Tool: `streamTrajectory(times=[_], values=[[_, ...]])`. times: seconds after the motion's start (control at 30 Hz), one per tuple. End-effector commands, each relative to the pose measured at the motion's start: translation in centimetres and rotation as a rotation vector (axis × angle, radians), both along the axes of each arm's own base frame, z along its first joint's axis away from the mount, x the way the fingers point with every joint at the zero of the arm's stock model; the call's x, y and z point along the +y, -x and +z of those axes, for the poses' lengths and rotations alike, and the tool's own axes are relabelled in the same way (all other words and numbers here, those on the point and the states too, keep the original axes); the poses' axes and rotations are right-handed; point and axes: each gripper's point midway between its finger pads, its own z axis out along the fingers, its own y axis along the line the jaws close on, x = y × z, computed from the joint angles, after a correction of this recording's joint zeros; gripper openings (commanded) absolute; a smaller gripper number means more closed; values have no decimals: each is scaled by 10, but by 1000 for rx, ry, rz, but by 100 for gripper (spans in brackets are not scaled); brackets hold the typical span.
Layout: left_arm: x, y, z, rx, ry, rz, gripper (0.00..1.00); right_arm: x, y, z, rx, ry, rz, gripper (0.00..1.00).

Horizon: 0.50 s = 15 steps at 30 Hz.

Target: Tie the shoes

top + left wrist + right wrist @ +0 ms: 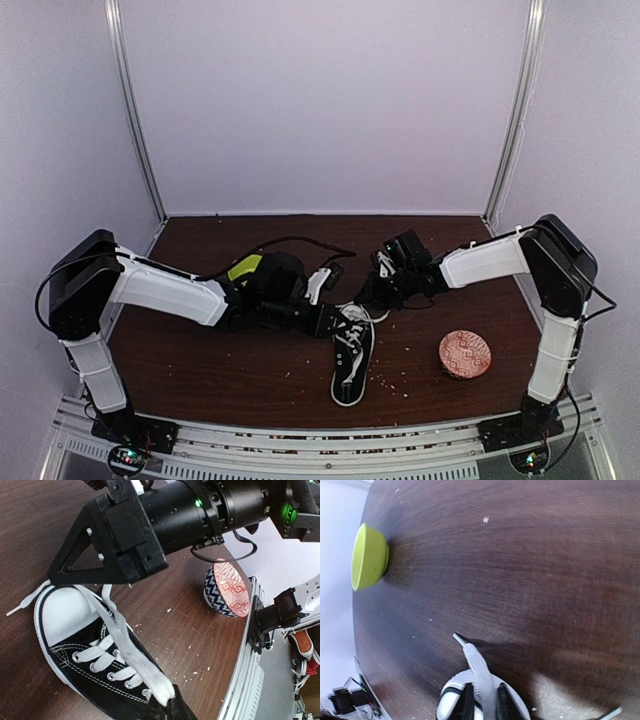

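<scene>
The black canvas sneaker (353, 360), with white rubber toe cap and sole, lies near the dark woodgrain worktop's (250, 370) front edge, left pincer (167, 706) and right pincer (485, 703) each pinching its flat woven laces (127, 646).

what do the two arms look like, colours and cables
The left arm and right arm have white boxy link covers, black joints and black bases. Thin black cables loop along each. The left gripper and right gripper are black; a green light glows on the right wrist.
</scene>
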Motion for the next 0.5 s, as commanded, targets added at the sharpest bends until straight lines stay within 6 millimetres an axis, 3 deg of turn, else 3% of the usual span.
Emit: streamTrajectory(times=[0.0, 0.27, 0.47], values=[[-2, -5, 22, -36, 53, 16, 0, -5, 3, -1, 0, -13, -19, 3], [0, -6, 20, -34, 46, 38, 0, -44, 8, 28, -92, 19, -124, 0], [1, -7, 18, -27, 47, 52, 0, -74, 42, 25, -82, 49, -169, 0]])
